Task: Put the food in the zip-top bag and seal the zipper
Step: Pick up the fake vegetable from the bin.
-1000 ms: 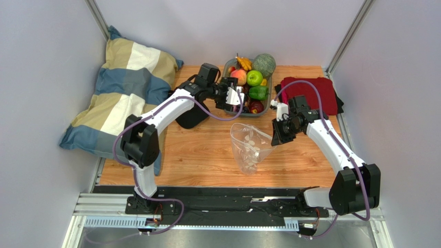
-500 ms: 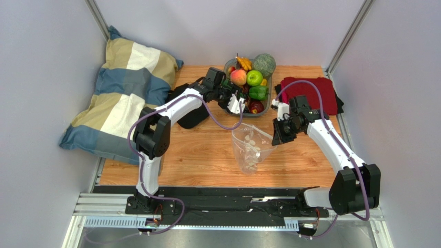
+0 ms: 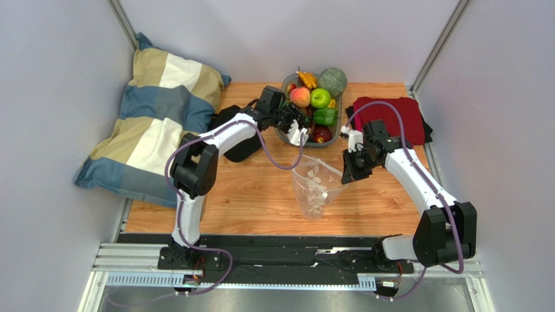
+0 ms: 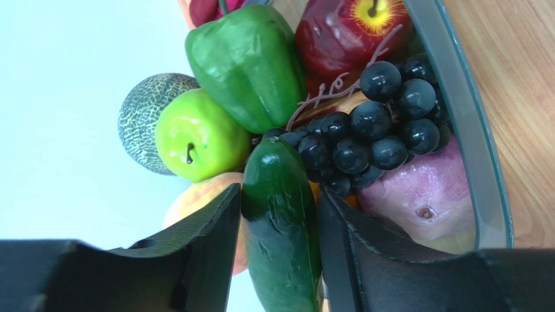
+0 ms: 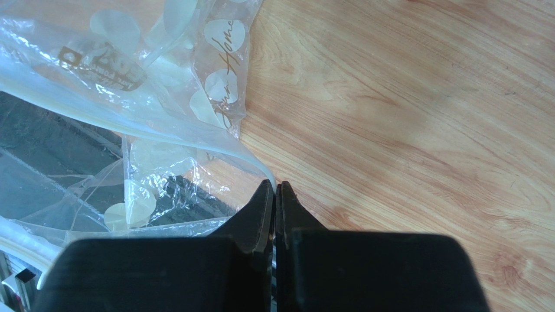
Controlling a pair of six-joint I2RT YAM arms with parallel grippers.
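The clear zip-top bag (image 3: 316, 185) with white dots hangs in the middle of the table, its mouth held up and open. My right gripper (image 3: 345, 174) is shut on the bag's mouth edge, as the right wrist view (image 5: 275, 188) shows. The whitish zipper (image 5: 215, 148) runs from the closed fingers along the bag (image 5: 163, 97). My left gripper (image 3: 301, 130) is in the grey tray (image 3: 322, 144) of food. In the left wrist view its fingers (image 4: 280, 192) press both sides of a dark green cucumber (image 4: 280, 247), which lies among the other food.
The tray (image 4: 466, 110) also holds a green pepper (image 4: 251, 65), green apple (image 4: 195, 133), black grapes (image 4: 378, 123), a red apple and a melon. A striped pillow (image 3: 156, 117) lies left, a red cloth (image 3: 394, 117) right, a black object (image 3: 241, 146) under the left arm.
My left arm has swung its elbow forward and pushed its gripper a little further right into the tray. The right gripper and the bag have stayed in place.
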